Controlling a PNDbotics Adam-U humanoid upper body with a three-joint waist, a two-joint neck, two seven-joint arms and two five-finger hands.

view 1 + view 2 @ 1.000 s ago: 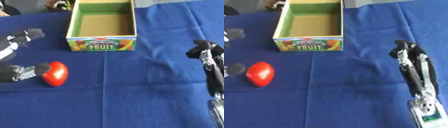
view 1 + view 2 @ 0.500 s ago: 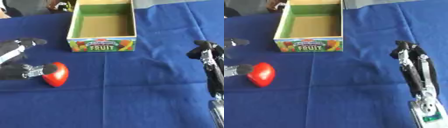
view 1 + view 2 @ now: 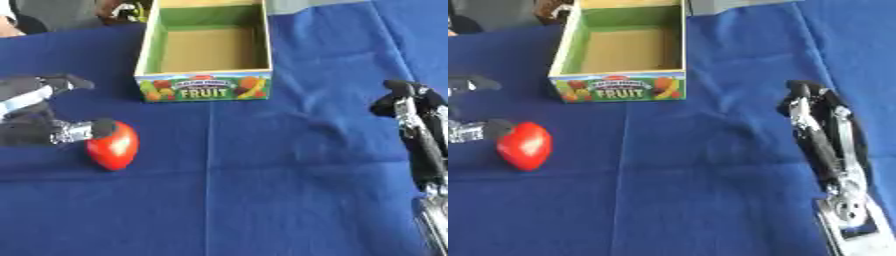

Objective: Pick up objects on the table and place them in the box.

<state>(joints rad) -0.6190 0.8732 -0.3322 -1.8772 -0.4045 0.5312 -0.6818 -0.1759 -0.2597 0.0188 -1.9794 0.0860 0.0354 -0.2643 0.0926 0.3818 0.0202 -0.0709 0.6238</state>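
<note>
Left eye view: a bench [image 3: 262, 200] covered with a blue cloth carries a cardboard box [image 3: 206, 87] and one red rounded object [image 3: 113, 145]. The box stands at the far middle of the bench, open at the top, with a green inner wall, a tan floor and a front panel printed with fruit pictures and the word FRUIT; nothing lies inside it. The red object, glossy and shaped like an apple or a tomato, lies on the cloth near the left edge, well apart from the box and nearer the camera than it.

The left hand [image 3: 39, 127] enters from the left edge. Its thumb tip [image 3: 103, 128] touches the upper left side of the red object, while its other fingers [image 3: 61, 82] are spread above and away from it, so the hand is released and does not enclose the object.

The right hand [image 3: 815, 120] lies along the right side of the bench, near the lower right corner, with its arm running toward the camera. Its fingers [image 3: 798, 92] point toward the far edge, half curled with the tips bent over to the left, grasping nothing. It is well apart from both the box and the red object.
</note>
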